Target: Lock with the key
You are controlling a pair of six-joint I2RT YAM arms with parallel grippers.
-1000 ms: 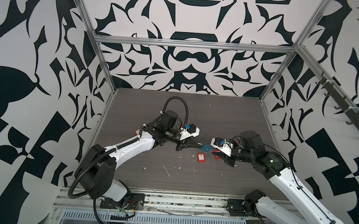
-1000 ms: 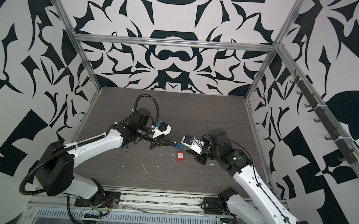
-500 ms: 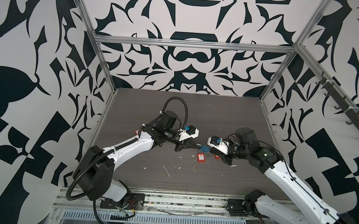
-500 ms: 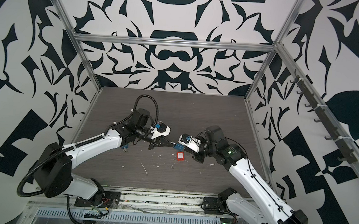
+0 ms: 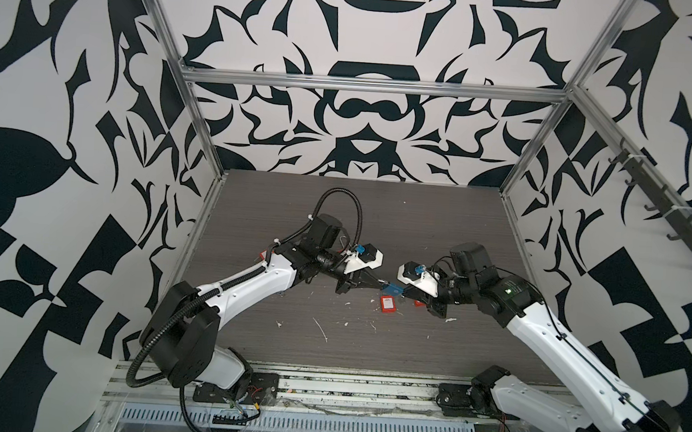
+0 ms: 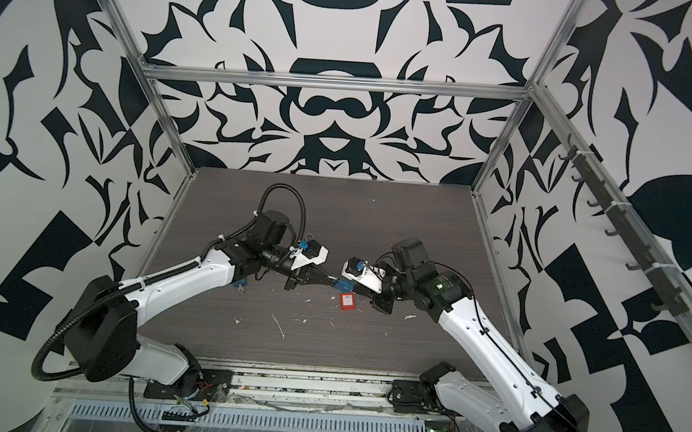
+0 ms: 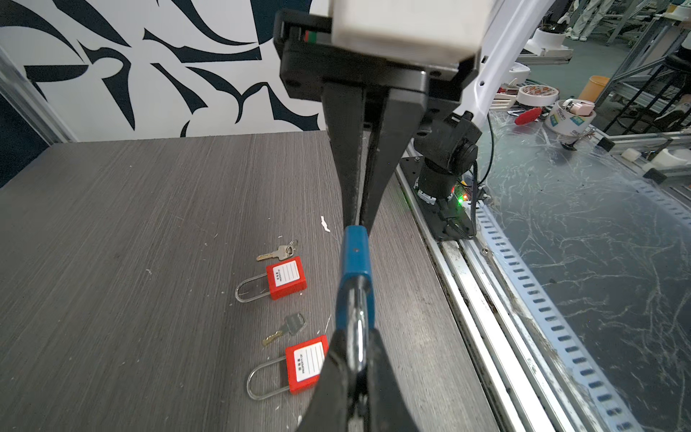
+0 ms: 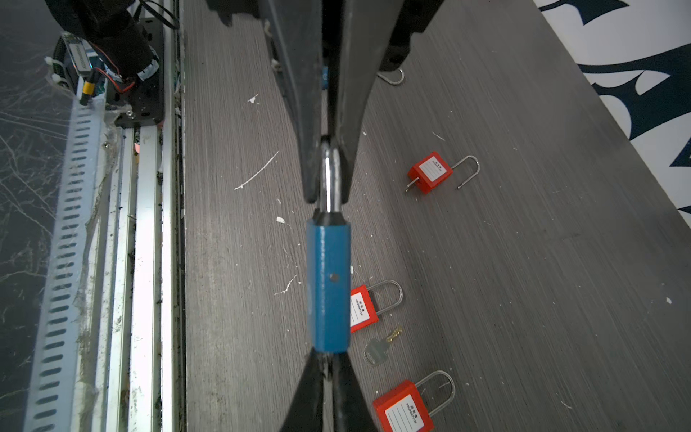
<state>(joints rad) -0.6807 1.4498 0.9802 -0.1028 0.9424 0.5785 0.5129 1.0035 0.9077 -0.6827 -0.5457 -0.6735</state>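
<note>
Mid-frame, my left hand (image 7: 355, 342) clamps the blue padlock (image 8: 329, 284) by its shackle (image 8: 331, 179); my right hand (image 8: 329, 361), shut at its base, likely twists next.

Two white arms stretch inward from opposite sides, wrists roughly level, the left gripper (image 5: 380, 285) and right gripper (image 5: 405, 293) pointing at each other almost tip to tip, each with its fingers (image 8: 308, 396) pinched close together.
</note>
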